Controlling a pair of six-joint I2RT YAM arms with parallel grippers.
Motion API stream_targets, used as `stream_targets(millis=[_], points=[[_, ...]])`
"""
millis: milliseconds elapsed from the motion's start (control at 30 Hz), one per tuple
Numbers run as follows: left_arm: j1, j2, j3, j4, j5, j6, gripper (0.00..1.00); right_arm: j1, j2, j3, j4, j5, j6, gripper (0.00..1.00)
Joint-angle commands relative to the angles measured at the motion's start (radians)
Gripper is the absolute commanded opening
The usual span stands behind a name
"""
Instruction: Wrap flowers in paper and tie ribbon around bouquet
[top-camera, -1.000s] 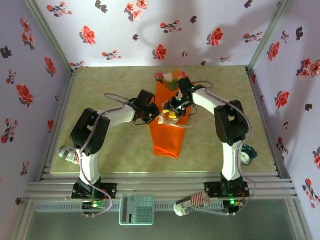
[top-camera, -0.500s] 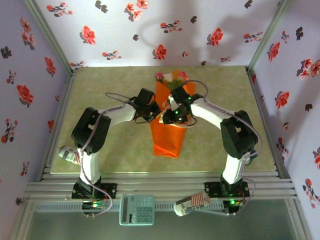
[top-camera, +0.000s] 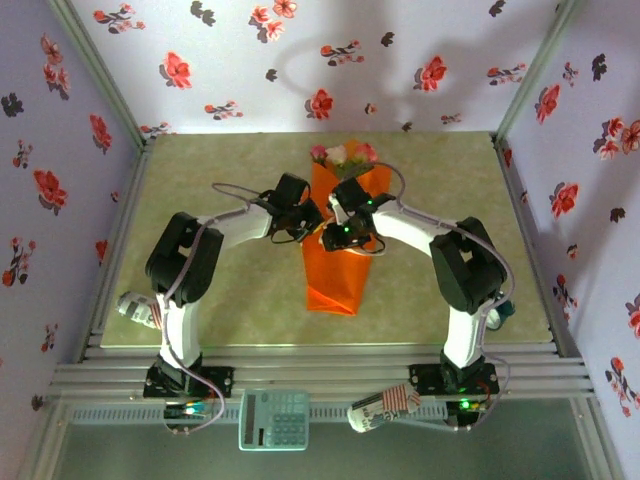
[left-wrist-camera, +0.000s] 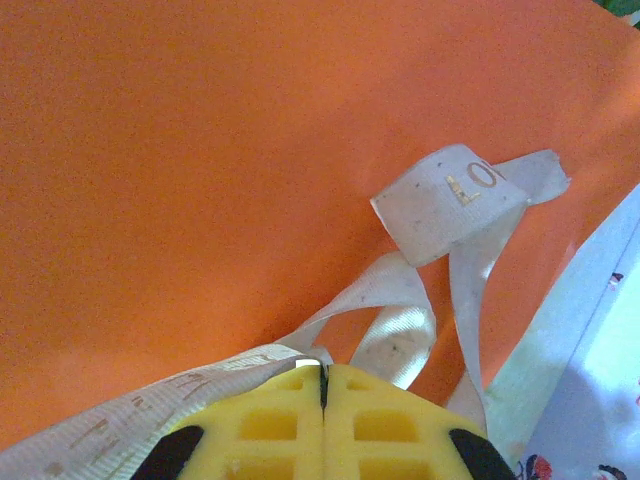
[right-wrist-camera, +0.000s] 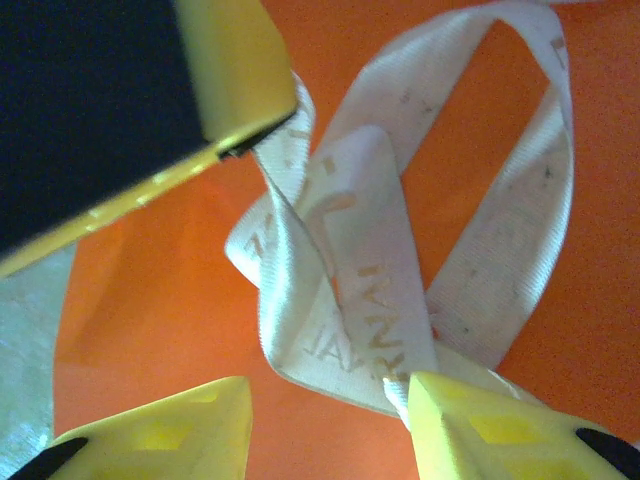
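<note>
The bouquet (top-camera: 336, 262) is an orange paper cone lying mid-table, its narrow end towards me. Pink and cream flowers (top-camera: 340, 154) stick out of its far, wide end. The cream ribbon (left-wrist-camera: 455, 195) lies in loose loops on the orange paper (left-wrist-camera: 180, 170). My left gripper (left-wrist-camera: 323, 368) is shut on a ribbon strand; from above it (top-camera: 308, 219) sits at the cone's left edge. My right gripper (right-wrist-camera: 330, 395) hangs open just above the paper, a ribbon loop (right-wrist-camera: 345, 270) between its fingers and resting against the right fingertip (right-wrist-camera: 440, 400). From above it (top-camera: 336, 236) is over the cone's middle.
A calculator (top-camera: 273, 418) and a striped can (top-camera: 385, 408) lie on the front rail. A small roll (top-camera: 135, 308) sits by the left arm's base and a teal object (top-camera: 502, 310) by the right arm. Flower-print walls close in three sides.
My right gripper has moved a little nearer over the cone's middle, its elbow swinging out to the right. The left gripper has stayed shut on the ribbon.
</note>
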Motion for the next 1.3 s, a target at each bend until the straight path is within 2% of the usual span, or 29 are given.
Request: stream_targets(millis=[0, 267, 400, 433, 600, 700, 800, 833, 967, 1000, 1100, 1267], points=[[0.015, 0.028, 0.018, -0.012, 0.034, -0.033, 0.0, 0.016, -0.03, -0.022, 0.055, 0.04, -0.018, 0.49], [0.028, 0.033, 0.03, -0.028, 0.063, -0.066, 0.0, 0.05, 0.003, 0.001, 0.032, 0.1, -0.052, 0.49], [0.028, 0.036, 0.044, -0.043, 0.068, -0.059, 0.0, 0.05, 0.021, 0.01, 0.038, 0.128, -0.04, 0.41], [0.028, 0.036, 0.042, -0.043, 0.07, -0.059, 0.0, 0.05, 0.028, 0.019, 0.036, 0.13, -0.038, 0.38], [0.028, 0.031, 0.042, -0.049, 0.07, -0.051, 0.0, 0.048, 0.052, 0.062, 0.017, 0.134, -0.027, 0.1], [0.028, 0.016, 0.04, -0.054, 0.061, -0.051, 0.0, 0.041, 0.053, 0.064, 0.011, 0.146, -0.012, 0.0], [0.027, -0.004, 0.033, -0.06, 0.055, -0.05, 0.02, 0.026, 0.041, 0.054, 0.015, 0.135, 0.003, 0.0], [0.028, -0.011, 0.031, -0.066, 0.051, -0.051, 0.06, 0.022, 0.037, 0.051, 0.018, 0.13, 0.004, 0.0], [0.028, -0.063, 0.016, -0.126, 0.012, -0.027, 0.37, 0.001, 0.032, 0.058, 0.019, 0.073, 0.016, 0.0], [0.026, -0.083, 0.012, -0.149, -0.005, -0.009, 0.41, -0.01, 0.034, 0.063, 0.016, 0.049, 0.021, 0.0], [0.023, -0.154, -0.018, -0.216, -0.063, 0.038, 0.42, -0.045, 0.051, 0.083, 0.002, -0.05, 0.042, 0.0], [0.0, -0.199, -0.055, -0.298, -0.075, 0.189, 0.3, -0.095, 0.127, 0.152, -0.08, -0.193, 0.051, 0.0]])
